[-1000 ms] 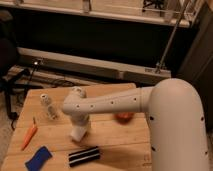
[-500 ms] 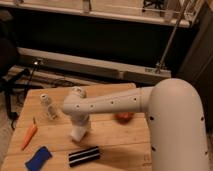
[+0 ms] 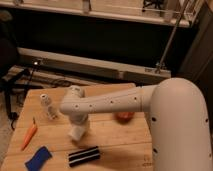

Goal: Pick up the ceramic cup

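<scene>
1. While the white arm (image 3: 150, 107) reaches in from the 3 o'clock side, the wooden table (image 3: 107, 137) carries a row of small things, starting at 9 o'clock with an orange carrot-like item (image 3: 29, 136) lying tilted near the left edge.
2. Below it, at about 7 o'clock, lies a blue flat object (image 3: 38, 158).
3. A small clear bottle (image 3: 48, 106) with a white cap stands upright at 10 o'clock.
4. Near the table's middle, the gripper (image 3: 78, 125) points down onto the ceramic cup (image 3: 77, 133), which sits on the wood; whether it grips the cup cannot be told.
5. A black object with pale stripes (image 3: 83, 156) lies at 6 o'clock, just below the cup.
6. An orange bowl (image 3: 124, 116) peeks from under the arm at 3 o'clock of the cup.
</scene>
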Robot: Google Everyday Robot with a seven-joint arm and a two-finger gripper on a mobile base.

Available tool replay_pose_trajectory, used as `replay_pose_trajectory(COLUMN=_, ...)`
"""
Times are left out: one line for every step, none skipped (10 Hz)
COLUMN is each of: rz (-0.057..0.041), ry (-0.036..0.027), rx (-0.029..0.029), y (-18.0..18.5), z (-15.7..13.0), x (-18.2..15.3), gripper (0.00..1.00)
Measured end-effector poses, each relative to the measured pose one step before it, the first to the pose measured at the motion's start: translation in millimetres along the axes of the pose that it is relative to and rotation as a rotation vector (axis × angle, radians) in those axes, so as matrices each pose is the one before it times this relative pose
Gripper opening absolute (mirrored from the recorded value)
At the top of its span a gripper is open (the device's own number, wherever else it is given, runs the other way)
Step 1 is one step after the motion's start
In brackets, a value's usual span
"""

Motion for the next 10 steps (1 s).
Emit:
replay_pose_trajectory(rz=-0.00169, ry=0.00108, rx=0.00057, y=0.4, z=0.29, x=0.89, gripper=0.0)
replay_pose_trajectory(rz=-0.00626, ry=-0.00667, rx=-0.01673, y=1.61, z=-5.89, x=1.37, gripper=0.0)
replay_pose_trajectory(rz=-0.00499, ry=-0.01452, rx=-0.03669, y=4.02, z=-9.12, x=0.15, gripper=0.0)
replay_pose_trajectory(rz=-0.00863, ry=-0.02685, rx=-0.06846, y=7.54, z=-14.23, x=0.61, gripper=0.0)
replay_pose_trajectory(rz=-0.01084, ry=-0.03155, rx=-0.08907, y=8.08, z=-17.14, x=0.74, gripper=0.0)
replay_pose_trajectory(rz=-0.00499, ry=-0.01619, rx=-0.06502, y=5.05, z=-9.3, x=0.0, gripper=0.0)
replay_pose_trajectory(rz=-0.00578, ry=-0.02184, rx=-0.08698, y=3.62, z=-11.56, x=-0.01, gripper=0.0)
replay_pose_trajectory(rz=0.00368, ry=-0.02266, rx=-0.06997, y=-3.45, z=-10.18, x=-0.75, gripper=0.0)
replay_pose_trajectory(rz=0.01078, ry=-0.02063, rx=-0.04649, y=-5.83, z=-7.51, x=-1.55, gripper=0.0)
replay_pose_trajectory(rz=0.01134, ry=-0.02211, rx=-0.03264, y=-6.83, z=-6.04, x=-4.26, gripper=0.0)
